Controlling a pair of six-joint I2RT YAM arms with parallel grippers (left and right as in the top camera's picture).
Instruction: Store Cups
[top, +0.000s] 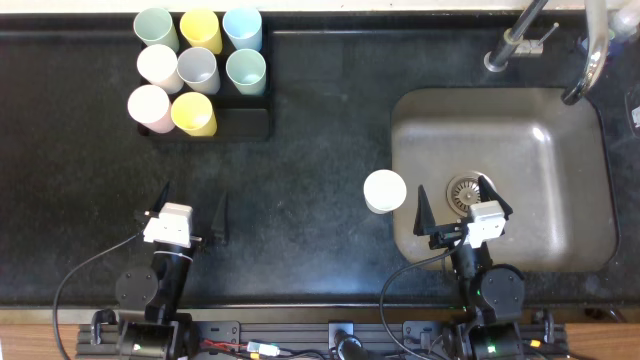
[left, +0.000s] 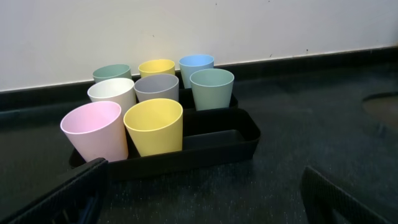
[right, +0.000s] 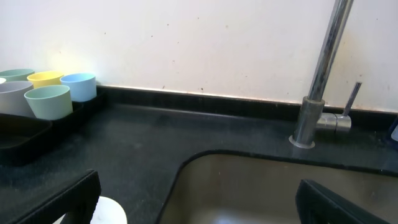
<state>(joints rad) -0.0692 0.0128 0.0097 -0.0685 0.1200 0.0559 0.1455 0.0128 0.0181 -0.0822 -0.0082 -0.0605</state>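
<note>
- My left gripper (top: 194, 195) sits in the lower left of the top view, over the dark counter (top: 310, 150). Its fingers are apart and hold nothing.
- My right gripper (top: 456, 195) sits right of centre and low in the frame, over the left part of the sink (top: 560, 230) by the drain (top: 466, 187). Its fingers are spread wide, nothing between them.
- One white cup (top: 385, 191) stands alone on the counter at mid-frame, just beside the sink's left rim and near my right gripper's left finger.
- The black tray (top: 248, 124) is in the upper left of the frame, well apart from both grippers.
- Eight cups (top: 198, 70) stand mouth-up in the tray: pink, two yellow, white, grey, two green, blue.
- The faucet (top: 520, 35) is in the upper right, behind the sink.
</note>
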